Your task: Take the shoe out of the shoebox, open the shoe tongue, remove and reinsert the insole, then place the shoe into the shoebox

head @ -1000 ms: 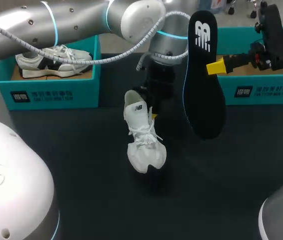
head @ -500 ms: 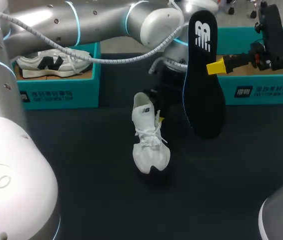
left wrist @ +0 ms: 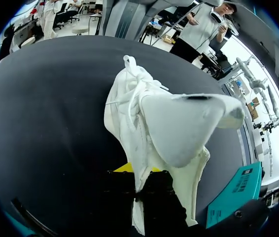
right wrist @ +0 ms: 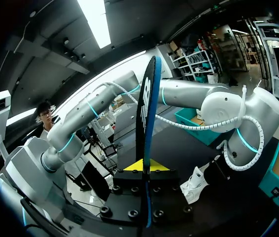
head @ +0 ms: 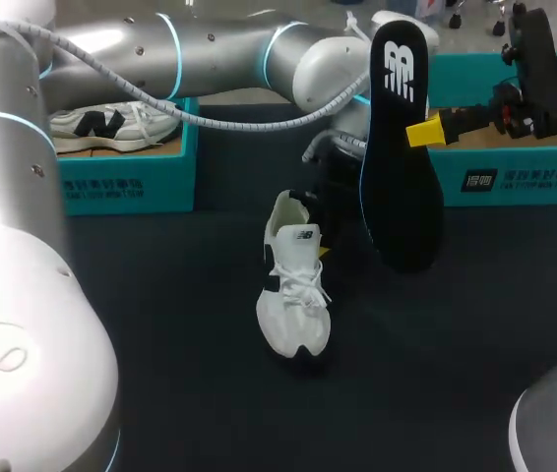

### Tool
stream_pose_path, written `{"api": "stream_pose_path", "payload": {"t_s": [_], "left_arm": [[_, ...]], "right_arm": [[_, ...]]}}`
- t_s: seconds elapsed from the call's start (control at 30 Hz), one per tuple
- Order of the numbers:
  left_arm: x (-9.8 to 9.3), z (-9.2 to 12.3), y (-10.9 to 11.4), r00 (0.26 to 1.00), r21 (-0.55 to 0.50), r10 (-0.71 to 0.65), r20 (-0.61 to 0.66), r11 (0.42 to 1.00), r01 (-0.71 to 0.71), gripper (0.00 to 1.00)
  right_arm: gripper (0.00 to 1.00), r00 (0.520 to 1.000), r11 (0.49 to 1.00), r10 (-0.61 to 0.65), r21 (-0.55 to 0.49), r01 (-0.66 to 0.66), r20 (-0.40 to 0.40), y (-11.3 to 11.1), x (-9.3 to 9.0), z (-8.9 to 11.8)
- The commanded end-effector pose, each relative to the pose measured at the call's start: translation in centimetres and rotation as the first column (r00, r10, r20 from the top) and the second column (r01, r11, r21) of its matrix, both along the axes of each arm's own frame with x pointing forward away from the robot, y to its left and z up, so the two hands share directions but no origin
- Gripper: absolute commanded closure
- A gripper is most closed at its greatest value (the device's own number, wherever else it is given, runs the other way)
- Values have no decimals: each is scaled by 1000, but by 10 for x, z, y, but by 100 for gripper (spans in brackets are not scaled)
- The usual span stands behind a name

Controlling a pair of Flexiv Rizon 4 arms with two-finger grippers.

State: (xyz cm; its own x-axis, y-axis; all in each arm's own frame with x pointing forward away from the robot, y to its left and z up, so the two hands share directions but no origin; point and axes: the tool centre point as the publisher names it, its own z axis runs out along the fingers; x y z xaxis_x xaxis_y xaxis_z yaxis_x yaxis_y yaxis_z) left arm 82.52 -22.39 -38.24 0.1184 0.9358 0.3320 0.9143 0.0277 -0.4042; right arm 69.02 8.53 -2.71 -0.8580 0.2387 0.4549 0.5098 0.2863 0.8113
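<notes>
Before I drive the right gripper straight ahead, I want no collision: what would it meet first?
Most likely the left arm: the right gripper, shut on the upright black insole, points toward that arm's wrist above the white shoe. The gap between them in depth is unclear.

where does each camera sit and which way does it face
Head view: above and behind the robot, looking down on the table; left arm enters from the left, right gripper from the right.
Left wrist view: on the left wrist, looking along the left gripper at the white shoe it clamps.
Right wrist view: on the right wrist, looking along its gripper at the upright insole it holds.
Shared: head and right wrist views both show shoe, insole and left arm.
</notes>
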Motion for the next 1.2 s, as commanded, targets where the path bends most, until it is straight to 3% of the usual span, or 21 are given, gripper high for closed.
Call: {"api": "stream_pose_path", "payload": {"t_s": [0.03,0.07,0.13,0.2,0.23,0.3,0.73,1.03,1.2], "left_arm": [[-1,-5,-4,1000,-7,2,-12,1000,-3,87],[-2,-3,-4,1000,-16,2,-9,1000,-2,79],[-3,0,-5,1000,-27,5,-6,1000,-5,83],[-3,7,-7,1000,-53,17,6,998,-17,70],[-3,9,-7,1000,-62,23,7,998,-23,58],[-2,19,-9,999,-101,41,22,994,-39,0],[10,89,-20,987,-278,78,137,960,-37,0],[11,153,-5,969,-430,132,209,902,-30,0],[11,153,-5,969,-430,132,209,902,-30,0]], "right_arm": [[100,1000,1000,1,-1,-1,-1,2,2,-1],[100,1000,1000,1,-1,-1,-1,2,2,-1],[100,1000,1000,1,-1,-1,-1,2,2,-1],[100,1000,1000,1,-1,-1,-1,2,2,-1],[100,1000,1000,1,-1,-1,-1,2,2,-1],[100,1000,1000,1,-1,-1,-1,2,2,-1],[100,1000,1000,1,-1,-1,-1,2,2,-1],[100,1000,1000,1,-1,-1,-1,2,2,-1],[100,1000,1000,1,-1,-1,-1,2,2,-1]]}}
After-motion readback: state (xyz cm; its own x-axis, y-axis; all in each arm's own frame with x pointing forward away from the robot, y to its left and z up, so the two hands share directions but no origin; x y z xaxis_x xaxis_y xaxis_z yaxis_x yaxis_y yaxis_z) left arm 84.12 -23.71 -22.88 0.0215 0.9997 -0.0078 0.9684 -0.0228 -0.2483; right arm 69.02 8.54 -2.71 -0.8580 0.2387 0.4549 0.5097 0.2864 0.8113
